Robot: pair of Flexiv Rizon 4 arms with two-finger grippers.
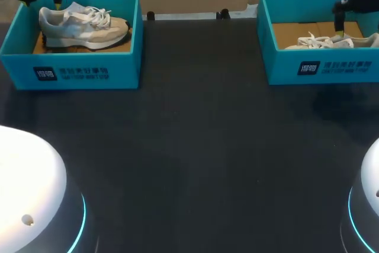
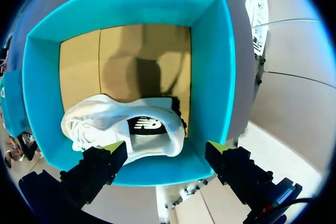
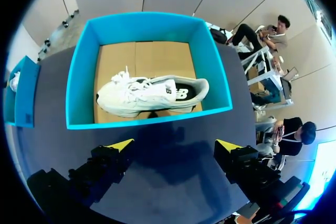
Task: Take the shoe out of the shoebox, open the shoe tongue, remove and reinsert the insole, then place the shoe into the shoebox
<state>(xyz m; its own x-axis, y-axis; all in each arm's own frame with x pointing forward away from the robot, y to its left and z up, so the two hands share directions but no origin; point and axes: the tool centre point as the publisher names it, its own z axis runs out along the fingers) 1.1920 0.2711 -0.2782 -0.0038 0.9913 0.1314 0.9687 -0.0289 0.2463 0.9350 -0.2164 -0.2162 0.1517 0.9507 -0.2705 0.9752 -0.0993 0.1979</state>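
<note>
Overhead, two instances of one layout are shown. The left shoebox [image 1: 83, 72], an open-topped teal cardboard carton with a brown floor, stands at the far left of the dark table [image 1: 195, 146]. The right shoebox [image 1: 320, 66], its twin, stands at the far right, well apart.

Each box holds one shoe. The left sneaker [image 2: 105, 121], a pale grey-and-beige lace-up trainer with white laces and a dark insole, rests upright on its sole near the box wall closest to the left gripper [image 2: 165, 148]. The right sneaker [image 3: 152, 95], a white-and-grey lace-up trainer of the same cut, lies along the near wall of its box, ahead of the right gripper [image 3: 174, 145]. It stands upright on its sole.

Both grippers hang with fingers spread wide and hold nothing.

Key relation: in each wrist view the shoe's long axis runs parallel to the line joining the two yellow tips. As they stand, the jaws would span toe to heel, not side to side, so a grasp across the width would probably call for a wrist turn.

The left gripper appears nearer to its shoe, almost over it; the right one appears to sit short of its box wall. Neither shoe is out of its box, so the task appears to be at its first step.
</note>
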